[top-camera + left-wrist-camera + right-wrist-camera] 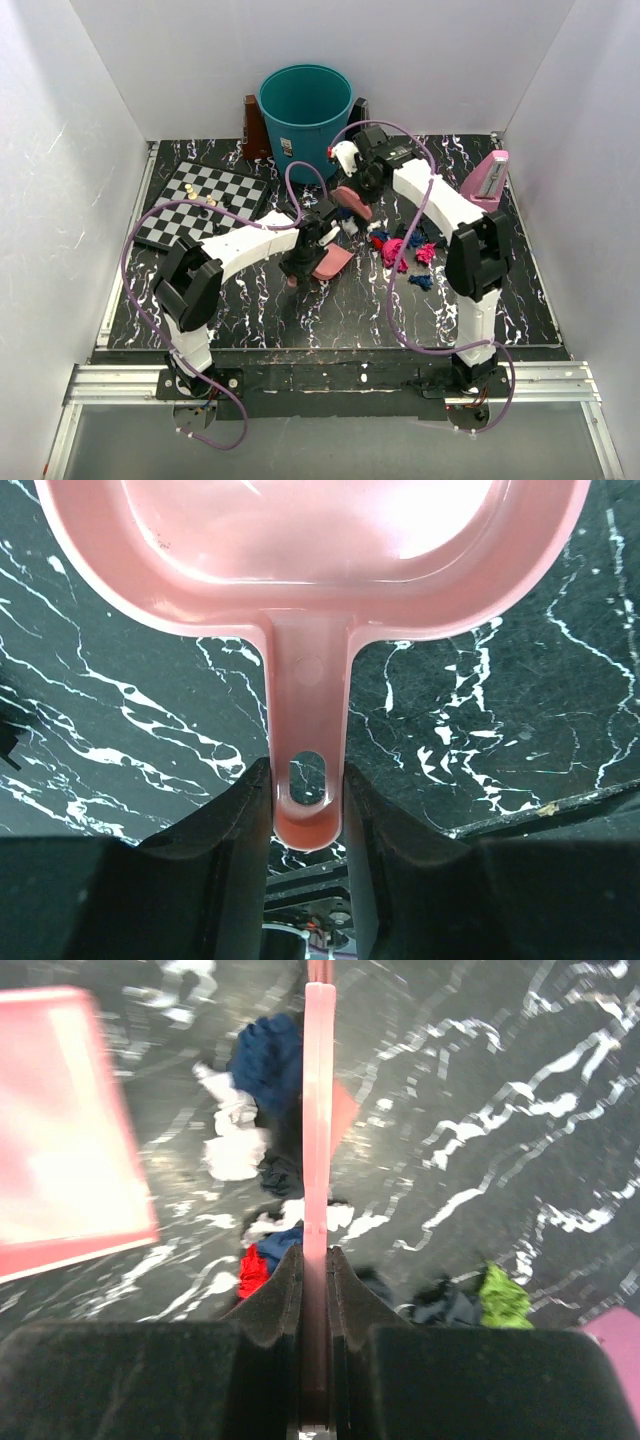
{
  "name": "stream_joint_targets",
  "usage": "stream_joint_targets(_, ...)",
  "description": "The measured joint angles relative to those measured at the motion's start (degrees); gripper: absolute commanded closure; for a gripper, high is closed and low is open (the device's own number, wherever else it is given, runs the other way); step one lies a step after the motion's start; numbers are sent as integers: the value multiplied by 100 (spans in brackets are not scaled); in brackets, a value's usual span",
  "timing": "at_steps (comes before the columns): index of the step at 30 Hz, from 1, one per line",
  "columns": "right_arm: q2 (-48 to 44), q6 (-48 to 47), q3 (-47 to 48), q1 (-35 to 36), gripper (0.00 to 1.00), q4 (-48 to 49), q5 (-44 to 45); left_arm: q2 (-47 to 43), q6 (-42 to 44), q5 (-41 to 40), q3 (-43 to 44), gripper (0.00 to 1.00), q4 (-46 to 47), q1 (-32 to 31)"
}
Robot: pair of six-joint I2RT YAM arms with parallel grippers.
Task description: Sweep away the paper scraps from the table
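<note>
Two tools are being held clamped, the left gripper point(305, 810) pinching the dustpan point(320, 540) handle and the right gripper point(317, 1270) squeezing the sweeper point(319, 1110), which is probably needing low strokes, nudging the paper scraps point(405, 250) clustered on the table point(330, 310) toward the pan's lip.

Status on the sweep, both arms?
Left gripper shut on dustpan handle. Right gripper shut on thin pink tool. Paper scraps loose on table, beside dustpan. Nothing blocking.

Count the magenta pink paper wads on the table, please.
2. The larger magenta wad lies left of the right arm; the smaller magenta wad lies between them. The arm may hide others.
</note>
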Motion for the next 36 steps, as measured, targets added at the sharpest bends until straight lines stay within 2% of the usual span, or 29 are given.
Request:
stream_joint_targets(4, -608, 184, -87, 37, 99, -256, -1139, 44, 66, 90, 151, 83, 7, 0)
stream_joint_targets(9, -1467, 538, -278, 37, 99, -411, -1668, 184, 111, 181, 190, 83, 98, 0)
stream_joint_targets(11, -1631, 708, -280, -35, 99, -396, -1591, 195, 125, 201, 188, 83, 140, 0)
stream_joint_targets(15, -1589, 920, -278, -146, 99, -345, -809, 192, 142, 221, 184, 83, 184, 0)
stream_joint_targets(20, -942, 975, -258, -179, 99, -278, 166, 192, 144, 236, 157, 83, 245, 0)
stream_joint_targets(24, -415, 916, -299, -96, 99, -286, 417, 190, 144, 245, 96, 84, 286, 0)
stream_joint_targets(29, -415, 686, -420, 310, 99, -210, 199, 188, 144, 260, 94, 84, 306, 0)
stream_joint_targets(36, -1062, 621, -1021, 693, 99, -227, -1174, 138, 140, 262, 22, 84, 297, -7)
